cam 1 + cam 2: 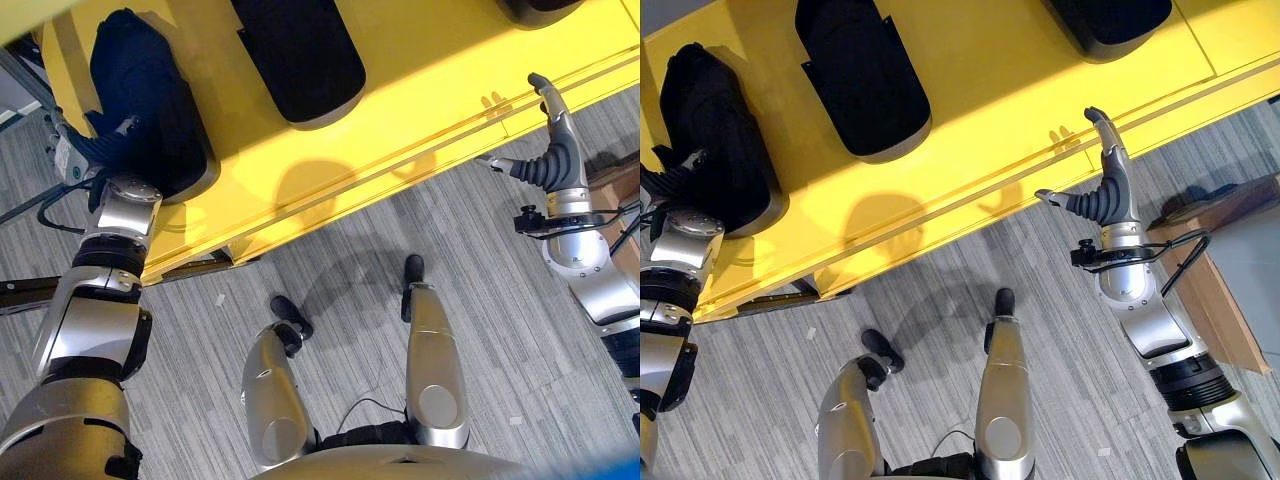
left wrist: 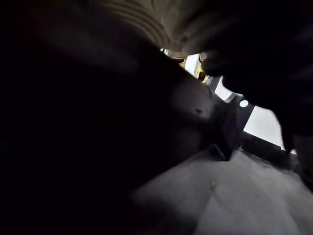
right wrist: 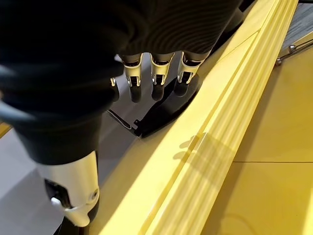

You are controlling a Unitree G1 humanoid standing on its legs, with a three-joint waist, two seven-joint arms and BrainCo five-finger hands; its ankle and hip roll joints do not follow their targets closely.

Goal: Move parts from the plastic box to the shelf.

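At 10 o'clock, left hand (image 1: pixel 75 155) is sitting against a black part (image 1: pixel 150 105) on the yellow shelf (image 1: pixel 420 110), fingers unreadable; a nudge risks sliding it off. Right hand (image 1: pixel 1105 175) is hovering spread, empty.

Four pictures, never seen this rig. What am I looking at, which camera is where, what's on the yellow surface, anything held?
It is a two-legged humanoid robot. The two eye views come from a head camera looking down; the other two come from cameras on the wrists. Black moulded parts lie on a yellow shelf. The left hand reaches to the leftmost black part; its fingers are hidden there and its wrist view is dark, so whether it is gripping can't be told. The right hand hangs over the shelf's front edge, fingers fairly straight, holding nothing. Grey carpet lies below.
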